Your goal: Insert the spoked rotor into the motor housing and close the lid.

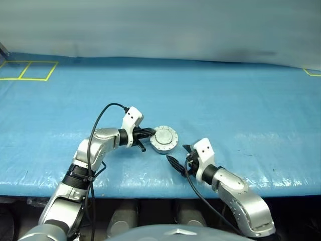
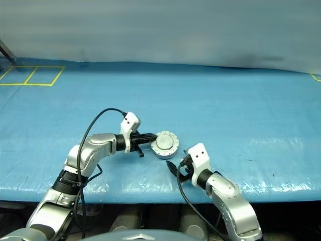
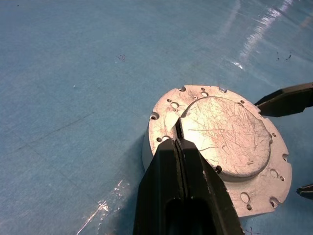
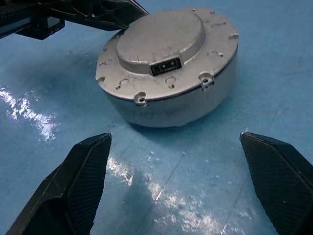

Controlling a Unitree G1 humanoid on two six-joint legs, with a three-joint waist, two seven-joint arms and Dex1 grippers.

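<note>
A blue-covered worktop (image 1: 241, 95) stretches across the scene, with yellow tape squares (image 1: 27, 70) marked at its far left corner. Near its front edge sits the motor housing (image 4: 171, 100), a round grey metal puck, with the lid (image 4: 161, 41) already seated flat on top, its raised plain disc and a small dark slot facing up. The spoked rotor is not to be seen; judging by the closed case, it is probably inside.

The left tool (image 1: 149, 132) reaches in from the left with its two black fingers pressed together, their tips resting on the lid's rim at the edge of the raised disc. It holds nothing. The right tool (image 4: 178, 183) stands just short of the housing on the near side, its fingers spread wide and empty, apart from the case.

The job is still under way, and the risk now lies in the handling. The left fingertips bear on one side of the lid only; if they drag as they lift, they could tip the lid or slide the whole puck across the slick cover. Whether the lid is fully home all round cannot be told, so any nudge from either tool could unseat it.
</note>
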